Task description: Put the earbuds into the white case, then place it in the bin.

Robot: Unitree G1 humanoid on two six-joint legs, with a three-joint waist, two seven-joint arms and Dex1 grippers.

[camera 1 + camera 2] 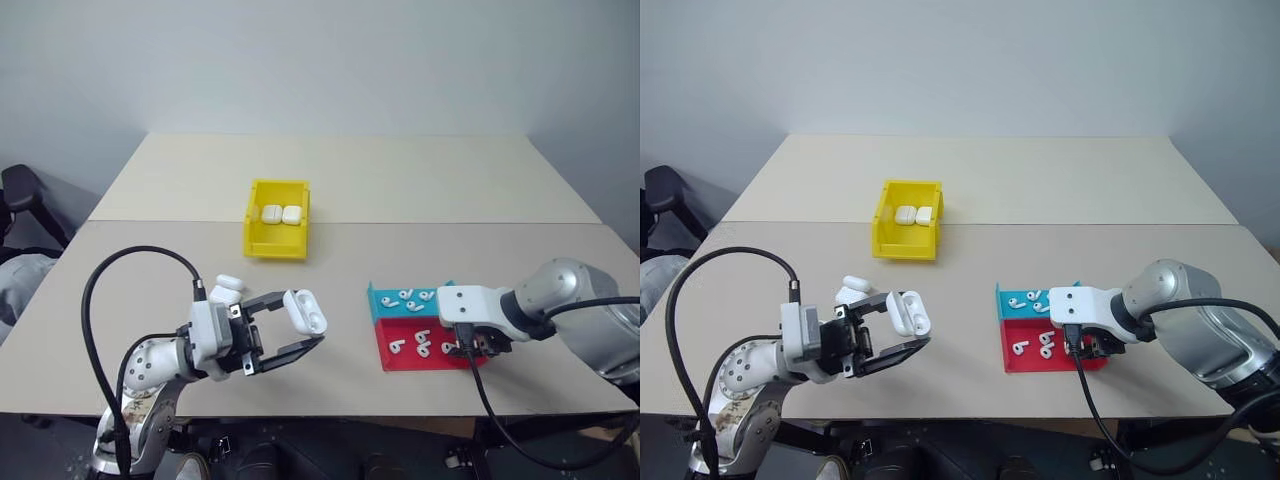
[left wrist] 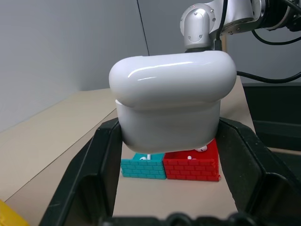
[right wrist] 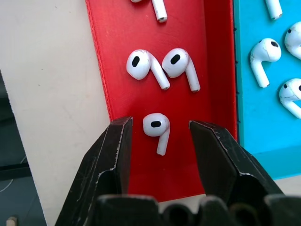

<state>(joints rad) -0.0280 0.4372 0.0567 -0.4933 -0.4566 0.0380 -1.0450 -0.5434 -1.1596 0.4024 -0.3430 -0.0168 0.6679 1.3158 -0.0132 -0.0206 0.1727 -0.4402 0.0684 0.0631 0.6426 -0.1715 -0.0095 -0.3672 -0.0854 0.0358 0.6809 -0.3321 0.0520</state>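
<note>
Setting: pale beige table (image 1: pixel 400 190) against a plain grey-white wall.
Left gripper (image 1: pixel 290 330): two black fingers clamped on a white case (image 1: pixel 306 310), one finger on the far side and one on the near side; the gripper points roughly level across the table toward the tray.
White case: glossy, rounded-rectangular, lid hinged open in the head views; in the left wrist view a seam shows between lid and body. Held above the table, well apart from the tray, on the robot's left of it.
Spare cases (image 1: pixel 229 287): more white cases on the table just behind the left gripper.
Right gripper (image 3: pixel 160 136): pointing steeply down over the tray's red half, fingers apart, one on each side of a single earbud (image 3: pixel 157 128) without touching it.
Earbuds: tiny glossy white, short stems, dark oval spot on each head; two more (image 3: pixel 162 67) lie side by side in the red half beyond that one.
Tray (image 1: pixel 385 352): shallow, teal and red halves, earbuds in both.
Bin (image 1: pixel 256 232): bright yellow, beyond the tray to the robot's left, holding two closed white cases (image 1: pixel 281 214) side by side.
</note>
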